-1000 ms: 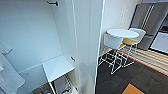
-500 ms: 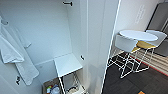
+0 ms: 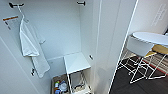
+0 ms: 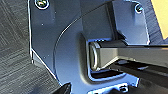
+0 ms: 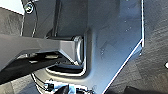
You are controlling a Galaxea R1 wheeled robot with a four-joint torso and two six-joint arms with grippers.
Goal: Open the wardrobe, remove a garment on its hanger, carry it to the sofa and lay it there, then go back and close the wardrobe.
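Here the wardrobe (image 3: 90, 37) stands open, a white shirt (image 3: 30, 47) hanging inside to the left of a small low white shelf (image 3: 76, 62); I cannot tell either gripper's jaw state.

A shirt (image 3: 31, 47) is hung at the left inside the wardrobe (image 3: 100, 45). A shelf (image 3: 76, 62) is set low inside, right of it. A table (image 3: 152, 37) is placed right of the wardrobe.

Wardrobe (image 3: 75, 30): smooth matt white panels, open. White shirt (image 3: 30, 45) hanging inside it: soft creased cloth. Stools (image 3: 140, 50) beside the wardrobe: thin white wire frames; floor (image 3: 125, 85) dark, finely ribbed carpet.
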